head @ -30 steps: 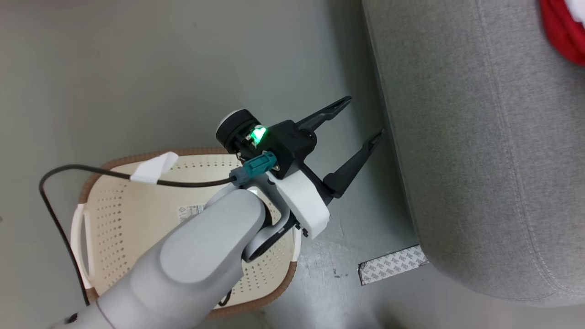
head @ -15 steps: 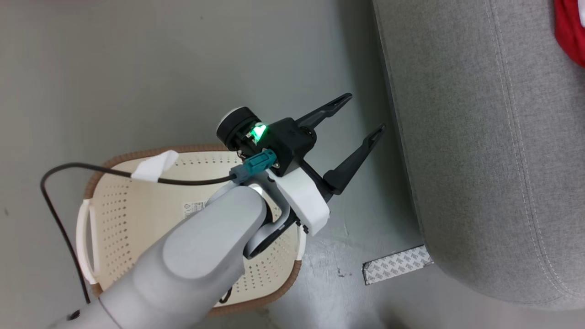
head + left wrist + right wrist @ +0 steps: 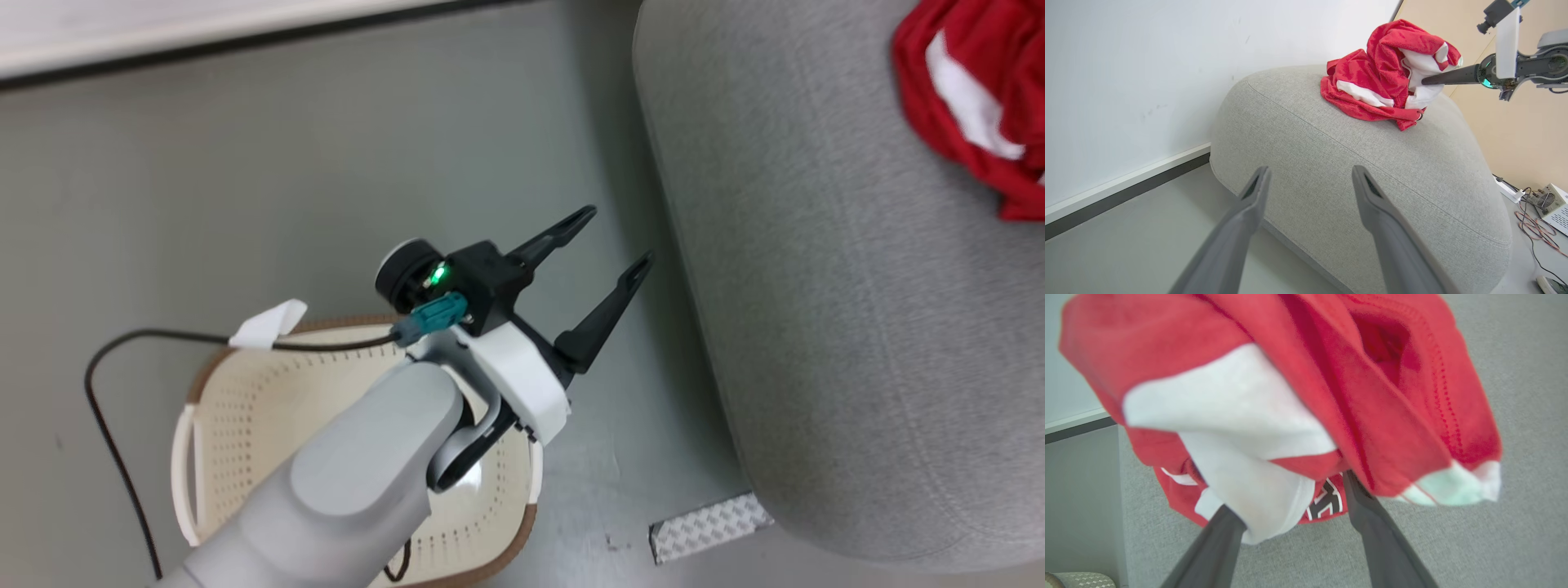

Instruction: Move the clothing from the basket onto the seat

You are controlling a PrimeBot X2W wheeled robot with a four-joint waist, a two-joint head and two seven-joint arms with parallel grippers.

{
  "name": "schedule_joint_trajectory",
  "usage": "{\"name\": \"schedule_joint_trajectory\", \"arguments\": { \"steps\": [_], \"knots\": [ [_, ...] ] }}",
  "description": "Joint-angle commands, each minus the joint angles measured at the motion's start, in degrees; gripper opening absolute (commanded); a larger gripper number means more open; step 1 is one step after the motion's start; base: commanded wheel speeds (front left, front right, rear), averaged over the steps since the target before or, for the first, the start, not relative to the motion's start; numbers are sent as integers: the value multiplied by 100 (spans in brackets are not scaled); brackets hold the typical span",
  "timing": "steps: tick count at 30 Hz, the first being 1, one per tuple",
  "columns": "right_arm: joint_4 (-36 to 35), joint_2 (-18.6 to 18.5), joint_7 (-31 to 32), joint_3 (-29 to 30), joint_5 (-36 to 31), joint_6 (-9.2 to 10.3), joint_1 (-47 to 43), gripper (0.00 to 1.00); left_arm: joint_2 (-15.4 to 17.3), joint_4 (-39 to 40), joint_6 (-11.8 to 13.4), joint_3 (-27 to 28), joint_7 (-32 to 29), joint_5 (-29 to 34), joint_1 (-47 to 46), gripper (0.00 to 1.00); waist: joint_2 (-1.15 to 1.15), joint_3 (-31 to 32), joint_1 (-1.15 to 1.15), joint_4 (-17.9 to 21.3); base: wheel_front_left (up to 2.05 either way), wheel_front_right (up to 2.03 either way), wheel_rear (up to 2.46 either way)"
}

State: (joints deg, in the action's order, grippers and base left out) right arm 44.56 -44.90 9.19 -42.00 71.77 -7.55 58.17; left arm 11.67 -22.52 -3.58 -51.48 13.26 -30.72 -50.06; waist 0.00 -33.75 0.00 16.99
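Observation:
The clothing [image 3: 996, 41] is a red jersey with white bands, lying bunched on top of the grey seat [image 3: 816, 286]. In the left wrist view the clothing [image 3: 1372, 73] sits on the seat [image 3: 1310, 134], and my right gripper [image 3: 1427, 81] reaches into it from the right. Seen from the right wrist, the clothing [image 3: 1380, 396] drapes over my right gripper [image 3: 1290, 498], whose fingers stand apart and open above the seat [image 3: 1494, 539]. My left gripper [image 3: 618, 237] is open and holds nothing, above the floor between the cream basket [image 3: 204, 384] and the seat. Its fingertips [image 3: 1263, 171] point at the seat's side.
A patch of grey patterned tape [image 3: 709, 529] lies on the floor by the seat's corner. A black cable [image 3: 106, 425] loops left of the basket. A white wall with a dark baseboard [image 3: 1126, 192] runs behind the seat. Boxes and wires [image 3: 1547, 204] lie on the floor past the seat.
The head camera has shifted, so more of the jersey and the wall's foot now show. My left gripper stays open over the gap between basket and seat.

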Motion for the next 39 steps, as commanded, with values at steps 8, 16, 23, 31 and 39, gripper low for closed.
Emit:
{"name": "schedule_joint_trajectory", "arguments": {
  "steps": [8,16,23,31,39],
  "knots": [
    [-264,-359,153,-342,83,13,-507,100,-19,-218,-7,180,161,-265,604,100,0,1233,0,173,0,0,0],
    [-947,-799,-313,-363,26,13,-774,100,-32,-146,50,407,192,-369,1049,100,0,1950,0,142,0,0,0],
    [-1708,-1027,-1390,-160,-325,13,-1005,100,-32,138,109,753,188,-298,1483,100,0,2477,0,-87,0,0,0],
    [-2366,-706,-2252,299,-762,13,-1272,100,35,412,213,1156,189,-211,1857,100,0,2814,0,-507,0,0,0],
    [-2831,-67,-2415,975,-1548,13,-1900,100,130,565,323,1623,189,-145,2278,100,0,3132,0,-1022,0,0,0]
  ]
}}
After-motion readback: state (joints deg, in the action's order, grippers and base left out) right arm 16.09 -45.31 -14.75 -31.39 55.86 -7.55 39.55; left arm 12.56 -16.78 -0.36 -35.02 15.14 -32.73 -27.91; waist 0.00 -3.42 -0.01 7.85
